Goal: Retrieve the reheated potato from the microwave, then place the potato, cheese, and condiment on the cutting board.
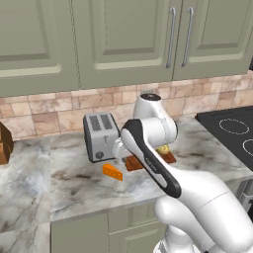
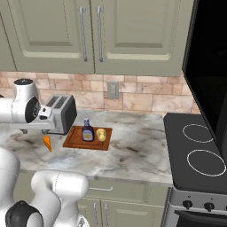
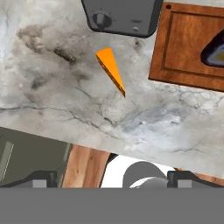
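Observation:
The orange cheese (image 3: pixel 111 70) wedge lies on the marble counter in front of the silver toaster (image 3: pixel 122 15). My gripper (image 3: pixel 113 179) hangs above it, open, with nothing between its fingers. To the right lies the reddish-brown cutting board (image 2: pixel 75 141). On it stand the purple-blue condiment (image 2: pixel 87 130) bottle and the yellow potato (image 2: pixel 102 134), side by side. In the left base view my forearm hides most of the cutting board (image 1: pixel 132 163), while the potato (image 1: pixel 164 148) and the cheese (image 1: pixel 112 172) show beside it. The black microwave (image 2: pixel 208 66) hangs at the far right.
A black cooktop (image 2: pixel 199 150) lies right of the counter, below the microwave. Green wall cabinets (image 2: pixel 88 35) run above the tiled backsplash. The counter's front edge (image 3: pixel 52 135) is close in front of the cheese. A wall outlet (image 2: pixel 112 90) sits behind the board.

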